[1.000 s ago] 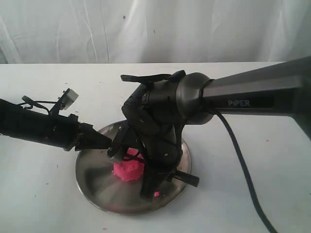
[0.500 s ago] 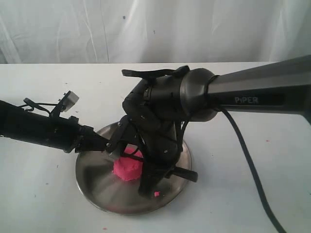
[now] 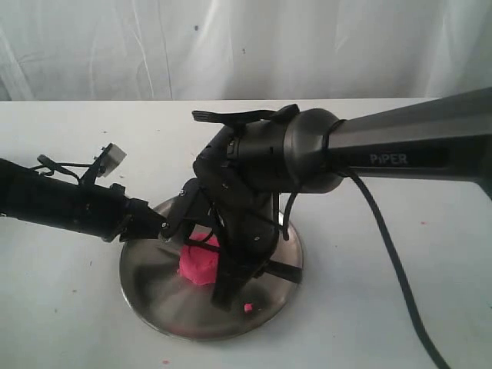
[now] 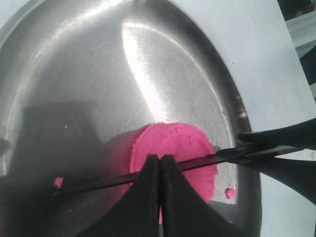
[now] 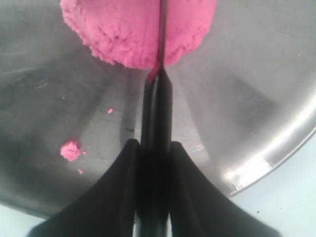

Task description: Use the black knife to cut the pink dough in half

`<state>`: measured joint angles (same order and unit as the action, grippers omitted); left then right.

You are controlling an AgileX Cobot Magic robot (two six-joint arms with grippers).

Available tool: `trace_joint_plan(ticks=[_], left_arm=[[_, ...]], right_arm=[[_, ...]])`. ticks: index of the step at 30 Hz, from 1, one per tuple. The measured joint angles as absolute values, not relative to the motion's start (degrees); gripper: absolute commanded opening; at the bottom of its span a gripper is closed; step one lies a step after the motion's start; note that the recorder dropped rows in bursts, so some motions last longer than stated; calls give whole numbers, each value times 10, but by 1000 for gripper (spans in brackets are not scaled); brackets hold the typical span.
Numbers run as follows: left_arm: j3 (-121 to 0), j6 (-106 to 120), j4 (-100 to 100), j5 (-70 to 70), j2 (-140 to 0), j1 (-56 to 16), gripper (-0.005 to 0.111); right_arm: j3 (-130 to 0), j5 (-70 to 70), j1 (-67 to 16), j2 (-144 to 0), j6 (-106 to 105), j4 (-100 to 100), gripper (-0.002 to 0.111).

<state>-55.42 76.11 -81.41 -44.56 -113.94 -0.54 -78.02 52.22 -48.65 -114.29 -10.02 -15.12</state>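
The pink dough [image 3: 197, 265] is one round flat-topped mound on the steel plate [image 3: 154, 286]. The black knife [image 4: 98, 183] lies with its blade across the top of the pink dough [image 4: 183, 142]. My right gripper [image 5: 154, 148] is shut on the knife's handle, and the blade [image 5: 161, 34] runs edge-on into the pink dough [image 5: 128, 29]. In the exterior view my right gripper [image 3: 234, 269] stands over the dough's right side and hides part of it. My left gripper [image 4: 159, 159] is shut, its tips just over the blade's middle; it [image 3: 165, 227] sits at the plate's left rim.
A pink crumb [image 5: 70, 150] and smaller specks lie on the plate [image 5: 247, 98] near the dough; the crumb [image 3: 247, 307] sits near the plate's front rim. The plate rests on a white table [image 3: 61, 323]. A black cable [image 3: 392, 284] trails from the right arm.
The right gripper has shifted slightly left and higher with the knife, covering more of the dough. The left arm has barely moved.
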Motion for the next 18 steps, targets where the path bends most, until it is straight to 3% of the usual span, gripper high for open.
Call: trace_joint_plan(ticks=[18], left_arm=[[-554,765,-814,-438,-1117,-5,0]], right_arm=[[-780,515,-486,-1155,-100,-143,0]])
